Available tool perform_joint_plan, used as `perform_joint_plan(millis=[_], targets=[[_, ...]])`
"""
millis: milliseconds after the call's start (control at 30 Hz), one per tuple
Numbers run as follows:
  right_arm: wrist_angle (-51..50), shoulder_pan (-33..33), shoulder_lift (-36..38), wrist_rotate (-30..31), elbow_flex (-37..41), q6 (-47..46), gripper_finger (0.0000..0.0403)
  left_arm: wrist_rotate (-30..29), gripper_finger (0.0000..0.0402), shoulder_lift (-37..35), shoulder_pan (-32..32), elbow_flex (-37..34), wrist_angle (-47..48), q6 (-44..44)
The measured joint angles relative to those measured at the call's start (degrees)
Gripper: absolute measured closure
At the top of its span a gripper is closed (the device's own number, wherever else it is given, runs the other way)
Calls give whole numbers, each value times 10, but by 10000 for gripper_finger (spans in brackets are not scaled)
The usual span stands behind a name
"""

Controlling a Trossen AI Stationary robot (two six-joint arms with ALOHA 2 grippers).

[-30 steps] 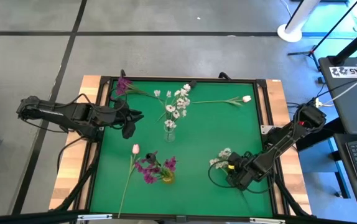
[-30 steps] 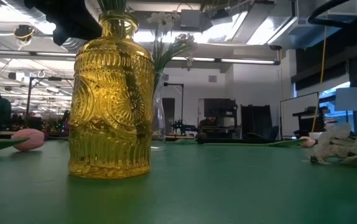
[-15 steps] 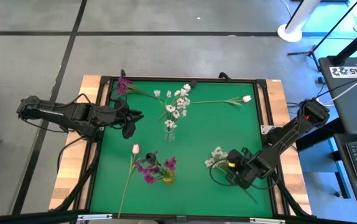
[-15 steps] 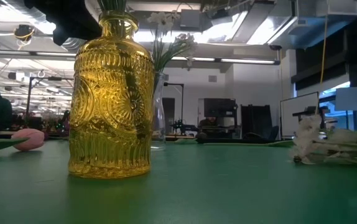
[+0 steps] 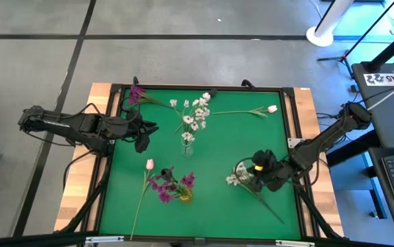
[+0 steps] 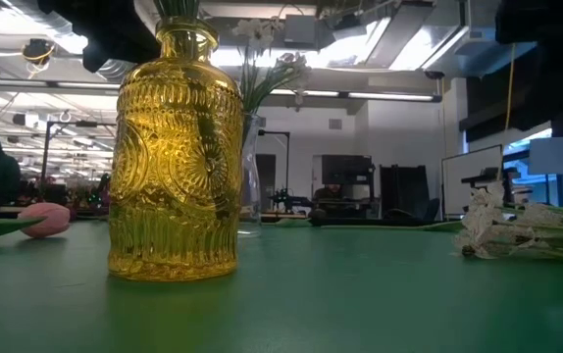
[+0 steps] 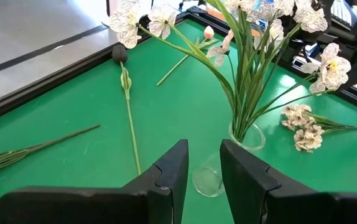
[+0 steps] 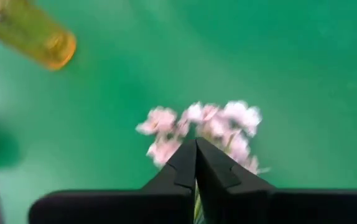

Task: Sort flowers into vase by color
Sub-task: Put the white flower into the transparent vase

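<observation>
A spray of small white flowers [image 5: 237, 177] lies at the near right of the green table, with my right gripper [image 5: 252, 177] shut above it; its blossoms [image 8: 203, 121] show just past the fingertips. White flowers stand in a clear vase [image 5: 187, 145] at mid-table. Purple flowers stand in the yellow vase [image 5: 183, 195] near the front. A pink tulip [image 5: 149, 164] lies on the mat left of the yellow vase. Another tulip [image 5: 271, 108] and a purple stem [image 5: 136, 92] lie along the far edge. My left gripper [image 5: 147, 130] hovers open at the left, holding nothing. My right gripper holds nothing between its two fingers. The fingers slant down from the table's right side. The long green stalk [image 5: 269, 208] trails toward the near right corner. The blossoms lie on the mat.
A raised black frame [image 5: 290, 123] borders the green mat. Open mat lies between the clear vase and the right gripper. In the low view the yellow vase [image 6: 174, 157] stands large at the left and the white spray [image 6: 497, 230] sits at the right.
My right gripper has shut, then risen and moved toward the table's far edge, tipping less steeply. The spray's blossom end has shifted a little toward the left and the stalk has swung about with it.
</observation>
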State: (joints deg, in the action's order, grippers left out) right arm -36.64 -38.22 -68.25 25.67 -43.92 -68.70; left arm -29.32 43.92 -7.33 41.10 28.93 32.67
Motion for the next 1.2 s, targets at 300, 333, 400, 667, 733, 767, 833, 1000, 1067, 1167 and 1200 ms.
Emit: perform_joint_plan(millis=[300, 333, 400, 667, 733, 767, 833, 1000, 1067, 1167, 1200], targets=[[-13, -7, -19, -187, 0, -1, 281, 0, 312, 0, 0, 0, 8, 17], [-13, -10, -23, -187, 0, -1, 271, 0, 312, 0, 0, 0, 9, 17], [-9, -13, -36, -178, 0, 0, 251, 0, 312, 0, 0, 0, 10, 19], [-2, -15, -130, -180, 6, 0, 182, 1, 312, 0, 0, -28, 9, 44], [9, -15, -155, -198, 6, 0, 169, 1, 312, 0, 0, -32, 10, 47], [12, -15, -166, -204, 6, 0, 164, 1, 312, 0, 0, -32, 10, 47], [33, -15, -184, -215, 6, 0, 155, 1, 312, 0, 0, -32, 8, 47], [47, -16, -204, -207, 4, 4, 149, 0, 312, 0, 0, -32, 4, 45], [46, -16, -206, -201, 4, 4, 155, 0, 312, 0, 0, -32, 4, 44], [44, -16, -207, -199, 4, 4, 176, 0, 312, 0, 0, -32, 4, 43], [43, -16, -207, -199, 4, 4, 186, 0, 312, 0, 0, -32, 4, 43]])
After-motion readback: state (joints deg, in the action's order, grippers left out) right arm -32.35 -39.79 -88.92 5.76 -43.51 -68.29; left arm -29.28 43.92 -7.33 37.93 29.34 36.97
